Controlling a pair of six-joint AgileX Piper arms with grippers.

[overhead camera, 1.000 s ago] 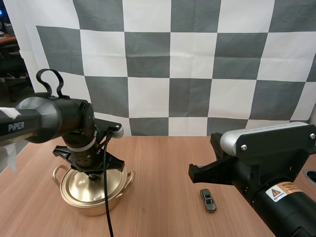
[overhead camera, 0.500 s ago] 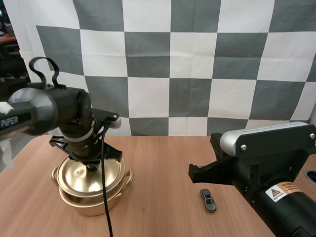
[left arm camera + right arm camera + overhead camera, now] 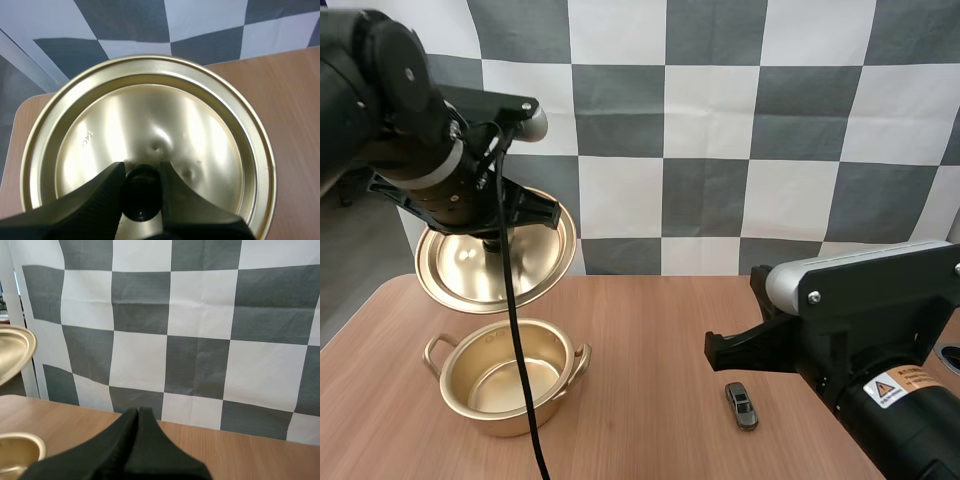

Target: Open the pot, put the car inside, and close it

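A gold pot [image 3: 505,378] stands uncovered on the table's left side, its inside bare. Its gold lid [image 3: 496,262] hangs tilted in the air above the pot's far rim. My left gripper [image 3: 141,187] is shut on the lid's black knob [image 3: 140,192], and the lid [image 3: 150,140] spreads out below the fingers. A small grey toy car [image 3: 741,405] lies on the table to the right, near my right arm. My right gripper [image 3: 138,416] is shut on nothing, its fingers together as one dark wedge, held above the table. The lid's edge [image 3: 12,350] and the pot's rim [image 3: 22,450] lie off to its side.
The wooden table [image 3: 650,340] has bare room between the pot and the car. My right arm's body rises over the table's right front, close to the car.
My left gripper has raised the lid off the pot, up and slightly left, leaving the pot uncovered. The right arm and the car have stayed in place.
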